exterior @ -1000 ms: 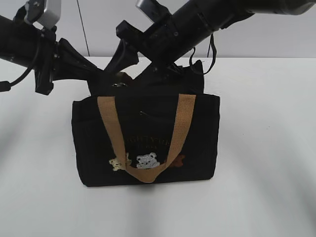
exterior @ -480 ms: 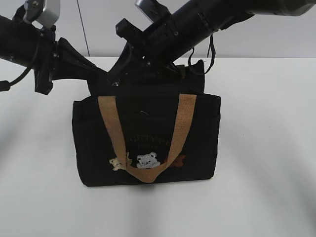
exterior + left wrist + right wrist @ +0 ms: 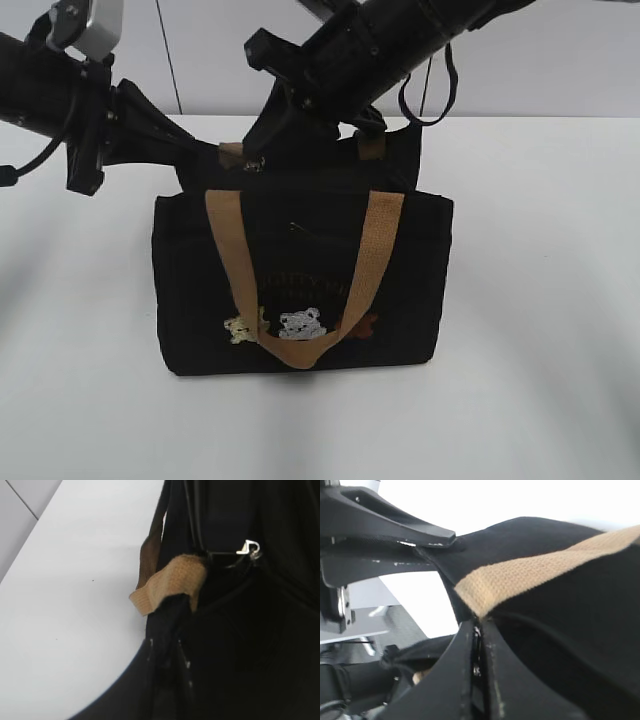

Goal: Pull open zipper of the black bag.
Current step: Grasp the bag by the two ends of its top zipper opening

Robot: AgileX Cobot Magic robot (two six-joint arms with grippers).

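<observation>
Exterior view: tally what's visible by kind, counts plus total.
black bag: 1
tan webbing handles: 2, front, rear
bear patches: 3, cream, white, brown
robot arms: 2, left, right
white table: 1
Total: 9

surface: white table (image 3: pixel 540 300); plain and flat
on it: black bag (image 3: pixel 190 290), upright, near the middle
</observation>
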